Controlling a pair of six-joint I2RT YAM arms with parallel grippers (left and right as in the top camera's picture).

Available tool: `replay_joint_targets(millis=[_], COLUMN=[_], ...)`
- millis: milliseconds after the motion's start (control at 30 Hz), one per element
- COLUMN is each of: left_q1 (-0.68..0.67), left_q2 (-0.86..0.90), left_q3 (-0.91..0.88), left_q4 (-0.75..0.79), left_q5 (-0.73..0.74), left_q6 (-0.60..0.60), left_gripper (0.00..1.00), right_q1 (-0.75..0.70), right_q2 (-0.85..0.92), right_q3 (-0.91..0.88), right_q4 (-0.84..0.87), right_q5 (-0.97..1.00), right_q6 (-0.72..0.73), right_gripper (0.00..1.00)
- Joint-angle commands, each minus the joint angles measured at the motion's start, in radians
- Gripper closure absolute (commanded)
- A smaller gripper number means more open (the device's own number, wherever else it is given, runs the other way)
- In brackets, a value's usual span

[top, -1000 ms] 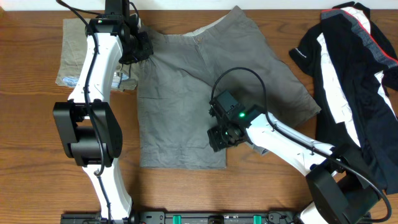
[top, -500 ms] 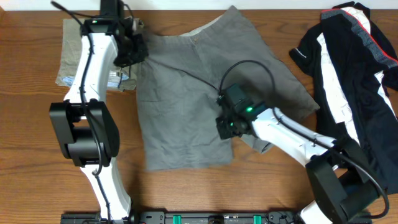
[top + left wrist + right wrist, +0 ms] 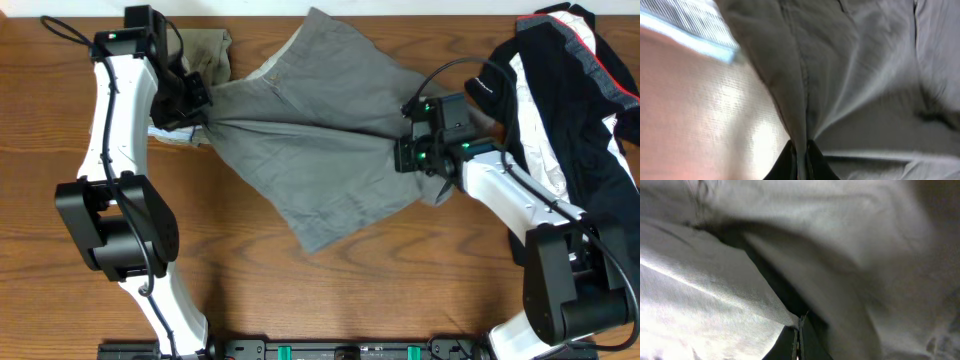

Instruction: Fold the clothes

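The grey shorts (image 3: pixel 320 140) hang stretched and bunched between my two grippers, and a loose corner trails toward the table's front. My left gripper (image 3: pixel 197 112) is shut on one gathered edge at the left. The left wrist view shows that grey cloth (image 3: pixel 855 75) pinched tightly in my left gripper (image 3: pixel 801 159). At the right side of the shorts my right gripper (image 3: pixel 408 157) is shut on another edge. Up close, a thin fold of the cloth (image 3: pixel 715 290) is clamped in my right gripper (image 3: pixel 798 341). Folded khaki shorts (image 3: pixel 208 45) lie at the back left, partly behind the left arm. The black top (image 3: pixel 570 100) lies at the right.
A pale blue striped cloth (image 3: pixel 168 133) peeks out under the left gripper, and it shows blurred in the left wrist view as striped cloth (image 3: pixel 685 20). The wooden table (image 3: pixel 60 260) shows bare at the front left. The black top lies just behind the right arm.
The right gripper shut on the shorts' lower edge and carried it right and back. The left arm pulled its edge leftward. The shorts went from lying flat to stretched between the grippers.
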Motion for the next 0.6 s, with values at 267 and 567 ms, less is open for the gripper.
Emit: replay_joint_targets(millis=[267,567], left_q1=[-0.095,-0.147], left_q2=[-0.02,-0.02], left_q3=[-0.113,-0.299], left_q4=[-0.051,0.021], left_q5=[-0.027,-0.027], left_q6=[-0.01,-0.036], left_gripper=[0.94,0.94], right_q1=[-0.109,-0.124], right_q2=[0.029,0.225], right_q3=[0.062,0.179], right_q4=[0.224,0.249], right_q5=[-0.017,-0.031], right_q6=[-0.117,-0.148], right_gripper=[0.99,0.99])
